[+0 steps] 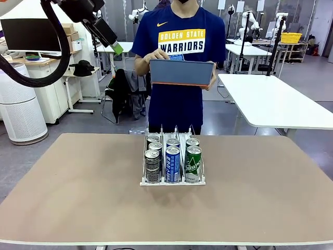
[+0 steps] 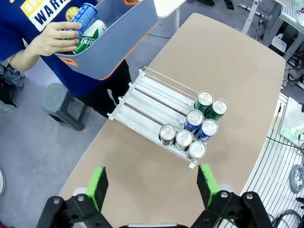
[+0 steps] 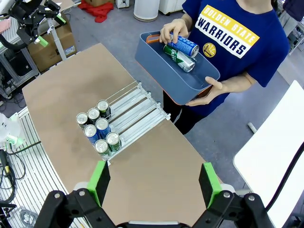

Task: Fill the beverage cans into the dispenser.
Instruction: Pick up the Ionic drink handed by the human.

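Holding a tub (image 1: 182, 73) at 12 o'clock, a person (image 1: 179, 104) faces the dispenser (image 1: 171, 183) mid-table, seven cans (image 1: 173, 161) at its 6 o'clock end. Left wrist view: the left gripper (image 2: 152, 185) gapes wide; a hand (image 2: 54, 38) at 10 o'clock grips a blue can (image 2: 84, 12) in the tub. Right wrist view: the right gripper (image 3: 154, 183) gapes wide, dispenser at 10 o'clock.

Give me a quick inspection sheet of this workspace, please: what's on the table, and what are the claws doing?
Surface: tan table, dispenser at its middle.
Job's things: dispenser holds seven beverage cans, three, two and two per lane, at the robot's end.
Clutter: nothing seen.
Claws: left claw and right claw open, empty, high above the table.
Cables: black cable loops by the left arm.
Surroundings: person at the far side holds a tub with a blue can and a green can; white table behind.
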You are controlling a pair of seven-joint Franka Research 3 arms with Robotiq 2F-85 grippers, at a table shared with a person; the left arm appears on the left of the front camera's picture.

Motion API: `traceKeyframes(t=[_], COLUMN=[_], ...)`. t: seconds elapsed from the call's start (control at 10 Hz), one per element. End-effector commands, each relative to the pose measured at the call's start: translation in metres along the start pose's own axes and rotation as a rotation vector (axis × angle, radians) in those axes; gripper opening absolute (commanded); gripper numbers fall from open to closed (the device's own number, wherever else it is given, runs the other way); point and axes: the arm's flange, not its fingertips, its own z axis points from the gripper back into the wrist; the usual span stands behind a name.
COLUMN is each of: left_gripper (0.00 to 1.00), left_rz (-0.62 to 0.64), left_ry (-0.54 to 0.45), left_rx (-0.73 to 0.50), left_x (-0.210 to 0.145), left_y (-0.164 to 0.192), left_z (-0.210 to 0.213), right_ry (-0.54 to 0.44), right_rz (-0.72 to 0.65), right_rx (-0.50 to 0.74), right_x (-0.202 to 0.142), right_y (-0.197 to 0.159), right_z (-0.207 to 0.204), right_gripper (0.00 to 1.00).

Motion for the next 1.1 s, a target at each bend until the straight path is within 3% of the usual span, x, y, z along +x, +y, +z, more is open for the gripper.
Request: traceKeyframes(t=[0.0,1.0], left_gripper=[1.0,1.0], left_rz=[-0.006,-0.006], left_ry=[0.0,0.0], left_rx=[0.003,0.003], left_x=[0.0009,0.0009], left_y=[-0.0006,-0.0006], left_z=[0.0006,0.0006], right_ry=[0.001,0.001], right_rz=[0.0,0.0], right_rx=[0.009,0.009], right_x=[0.0004,0.0004], right_y=[0.0012,0.0012], right_z=[-0.0006,-0.0006], right_gripper=[1.0,1.0])
